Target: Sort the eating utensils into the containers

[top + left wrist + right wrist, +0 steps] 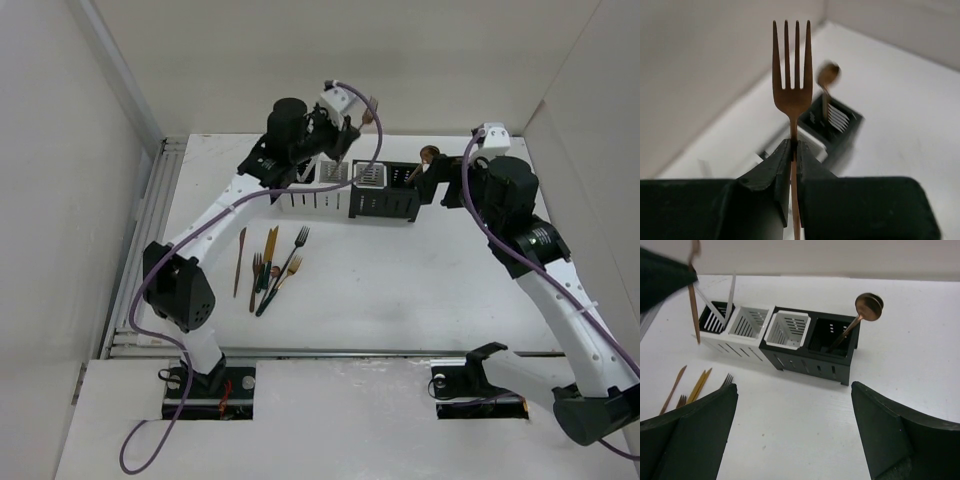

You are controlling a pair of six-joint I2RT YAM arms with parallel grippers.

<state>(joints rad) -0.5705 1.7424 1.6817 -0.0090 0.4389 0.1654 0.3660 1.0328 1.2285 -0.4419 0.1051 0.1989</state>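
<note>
A slim copper fork [791, 95] is clamped at its neck by the closed fingers [772, 170] of the left gripper [794, 150], above the far part of the white table [420, 290]; in the left wrist view its long axis runs upright, the four tines pointing up and away from the gripper, while the handle passes down between the fingers and is cut off at the bottom edge.

In the right wrist view the handle is seen hanging almost vertical near the left end of the row of four joined slotted caddies [805, 367], two white and two black; whether its tip is over that end compartment or beside it cannot be told, and the tines are cut off by the top edge.

A copper spoon [869, 306] is stood leaning in the right-end black compartment, bowl up; thin pale utensils [731, 292], too slim to identify, are propped in the left-end one.

More forks, knives and sticks [272, 268] are laid lengthwise on the table in front of the row.

The right gripper [794, 386] is spread wide, nothing held.
</note>
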